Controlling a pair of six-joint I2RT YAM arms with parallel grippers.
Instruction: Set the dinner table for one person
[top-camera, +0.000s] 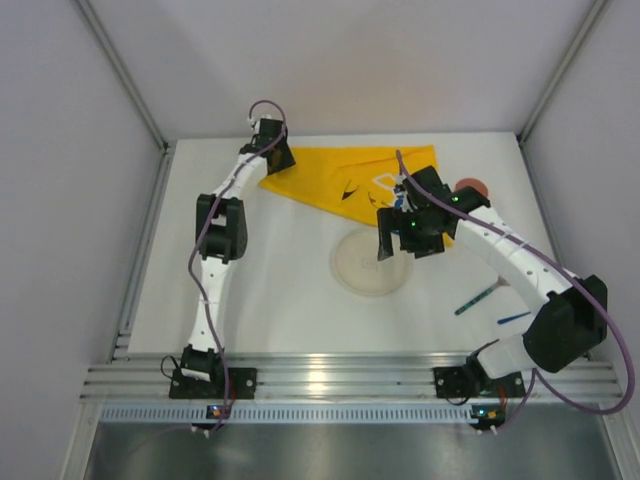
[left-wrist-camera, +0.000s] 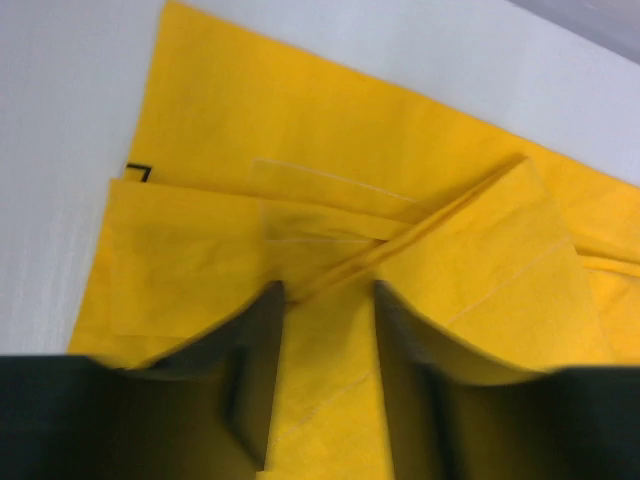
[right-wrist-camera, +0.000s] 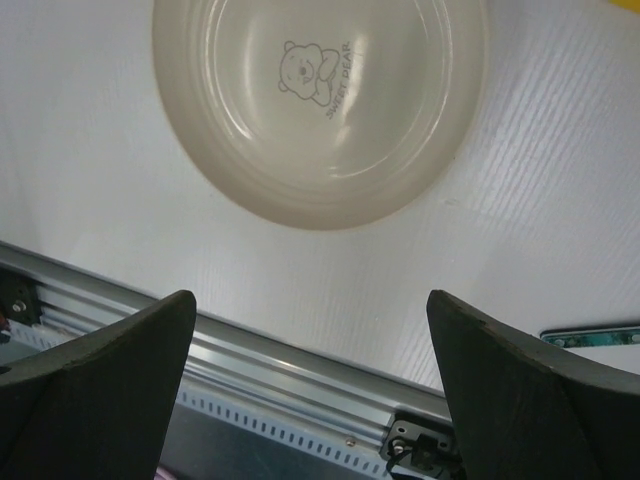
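Note:
The white dinner table (top-camera: 280, 300) carries a yellow cloth (top-camera: 335, 175), folded and rumpled, at the far middle. My left gripper (top-camera: 272, 150) is at the cloth's left corner. In the left wrist view the cloth (left-wrist-camera: 300, 130) fills the frame, and the left gripper (left-wrist-camera: 325, 380) has its fingers drawn in on a fold of it. A pale round plate (top-camera: 372, 262) with a bear print lies in front of the cloth and also shows in the right wrist view (right-wrist-camera: 320, 110). My right gripper (top-camera: 397, 238) hovers over the plate's far right edge; its jaws (right-wrist-camera: 310, 300) are wide open and empty.
A reddish-brown round thing (top-camera: 472, 187) sits at the cloth's right end, partly behind the right arm. A green utensil (top-camera: 477, 298) and a blue one (top-camera: 514, 318) lie at the near right. An aluminium rail (top-camera: 330, 378) runs along the near edge.

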